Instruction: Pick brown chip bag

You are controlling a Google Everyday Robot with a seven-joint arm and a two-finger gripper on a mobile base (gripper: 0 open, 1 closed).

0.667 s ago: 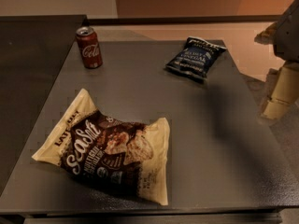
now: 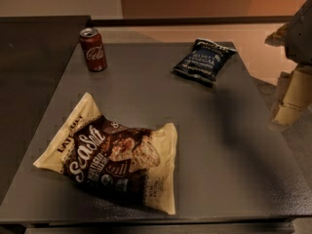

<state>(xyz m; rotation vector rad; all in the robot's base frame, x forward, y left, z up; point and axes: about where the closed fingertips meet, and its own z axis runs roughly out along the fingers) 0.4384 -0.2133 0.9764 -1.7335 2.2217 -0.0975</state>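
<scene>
While the brown chip bag (image 2: pixel 109 155) lies flat on the table (image 2: pixel 219 145), I see a red soda can (image 2: pixel 93 49) behind it and a dark blue bag (image 2: pixel 204 60) behind-right, both well apart. The gripper (image 2: pixel 288 112) hangs far to its right, past the table edge; its state I cannot tell.

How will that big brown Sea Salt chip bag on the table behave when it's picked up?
The brown chip bag looks puffed and crinkled, so probably light and floppy, sagging around a pinch. Its smooth film may slip; the flat sealed edges seem the surer grip. The end effector hangs right of the table, apart from the bag.
</scene>
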